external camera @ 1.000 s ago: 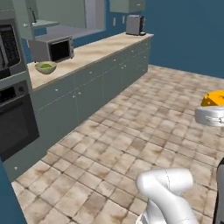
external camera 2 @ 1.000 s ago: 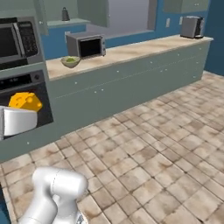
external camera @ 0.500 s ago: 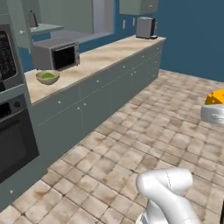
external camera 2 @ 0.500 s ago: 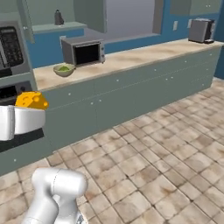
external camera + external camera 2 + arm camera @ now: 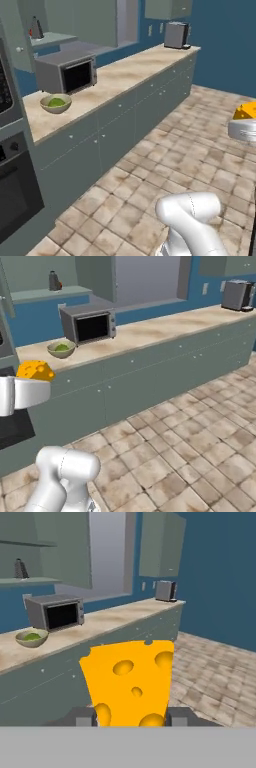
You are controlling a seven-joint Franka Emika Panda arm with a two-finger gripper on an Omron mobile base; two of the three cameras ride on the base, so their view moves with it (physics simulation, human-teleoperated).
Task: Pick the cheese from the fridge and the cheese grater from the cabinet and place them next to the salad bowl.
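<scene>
the gripper (image 5: 131, 718) is clamped on the cheese (image 5: 129, 682), its two finger tips pressing the wedge's lower flanks from either side. in the hand view the yellow-orange wedge stands upright, broad edge uppermost and narrowing toward the fingers. from the base cameras the cheese (image 5: 246, 110) rides above the white end of the arm, out over the tiled floor (image 5: 165, 165) and well apart from the counter (image 5: 120, 80).

the salad bowl (image 5: 56, 103) sits on the counter just in front of the microwave (image 5: 66, 74), with bare counter beside it on the toaster (image 5: 176, 35) side. the cheese grater (image 5: 19, 568) stands on the shelf of the open cabinet (image 5: 35, 579) above and behind the microwave; at this size its handle cannot be made out with certainty.

the wedge looks light and fairly firm, though probably soft enough to dent under a hard squeeze and smooth enough to slip. held low on its tapering end, it seems top-heavy and could tip during a fast swing. the grater would likely be stiff and light; its tapering sides favour a grasp near the top, at or just below the loop handle.
</scene>
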